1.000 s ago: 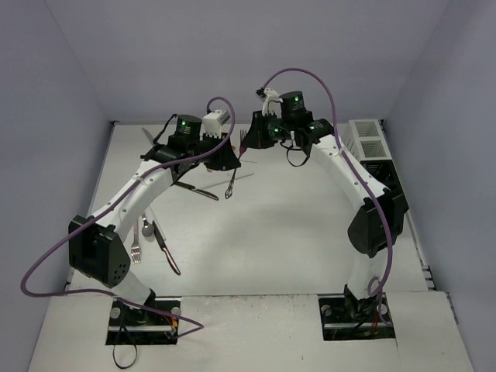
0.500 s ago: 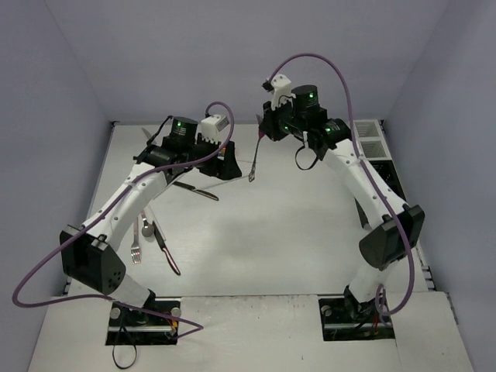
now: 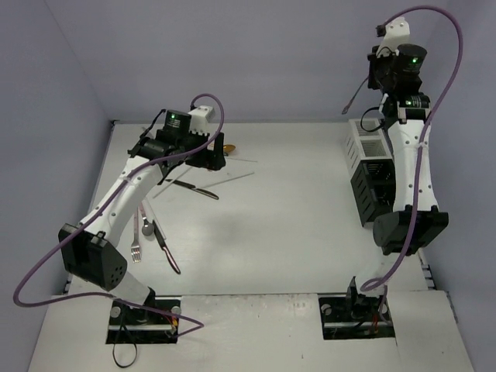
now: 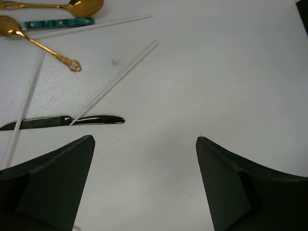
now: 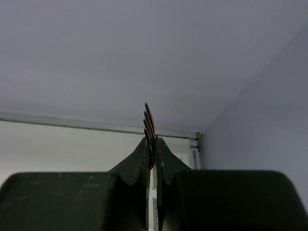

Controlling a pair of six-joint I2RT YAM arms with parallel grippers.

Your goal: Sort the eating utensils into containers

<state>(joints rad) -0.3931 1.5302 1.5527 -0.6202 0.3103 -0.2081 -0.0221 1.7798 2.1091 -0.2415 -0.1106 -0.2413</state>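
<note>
Fork (image 5: 148, 120) pinched in shut right gripper (image 5: 153, 143), tines poking past fingertips, held high at far right near white holder (image 3: 363, 139). Left gripper (image 4: 144, 144) wide, empty, above table (image 4: 216, 72); knife (image 4: 62, 121), chopsticks (image 4: 115, 82), 2 gold spoons (image 4: 84, 6) lie just beyond it.

no readable text, labels, numbers or signs in any view

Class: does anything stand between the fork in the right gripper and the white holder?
Nothing visible does. The fork, pinched in the right gripper, hangs in open air near the white holder. Only that arm's own link crosses the holder's right side.
</note>
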